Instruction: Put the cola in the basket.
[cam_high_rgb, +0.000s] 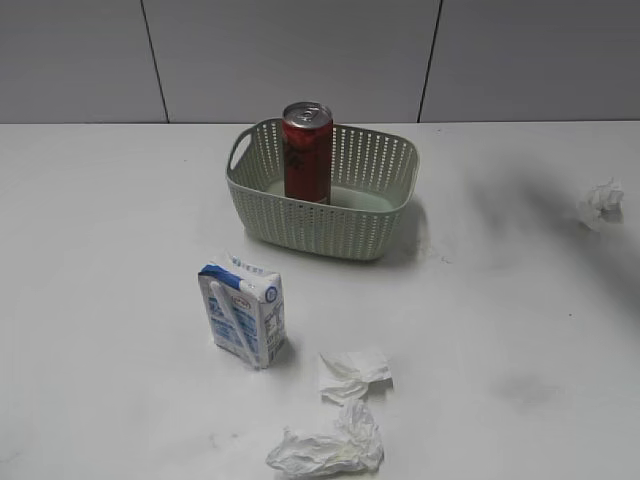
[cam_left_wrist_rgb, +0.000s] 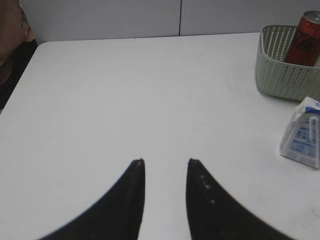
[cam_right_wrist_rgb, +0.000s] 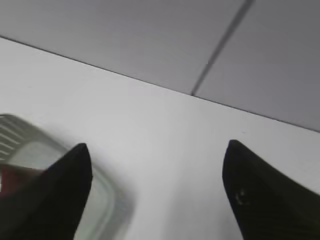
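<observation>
From my exterior feed, the cola (cam_high_rgb: 307, 152) stands upright inside the basket (cam_high_rgb: 322, 222), left of centre near its front wall, its silver top well above the rim. Neither arm shows in that view. The basket sits at the far middle of the table (cam_high_rgb: 110, 260), close to the back edge where the wall begins. Nearer me, a milk carton (cam_high_rgb: 243, 311) stands left of centre, well apart from the basket, and crumpled tissues (cam_high_rgb: 340, 420) lie at the front, with one more tissue (cam_high_rgb: 600, 203) far right. On my left wrist feed, the left claw (cam_left_wrist_rgb: 166, 161) is released with a narrow gap, over a wide bare stretch of tabletop. The right claw (cam_right_wrist_rgb: 156, 150) is spread wide, holding nothing, high above the table.
</observation>
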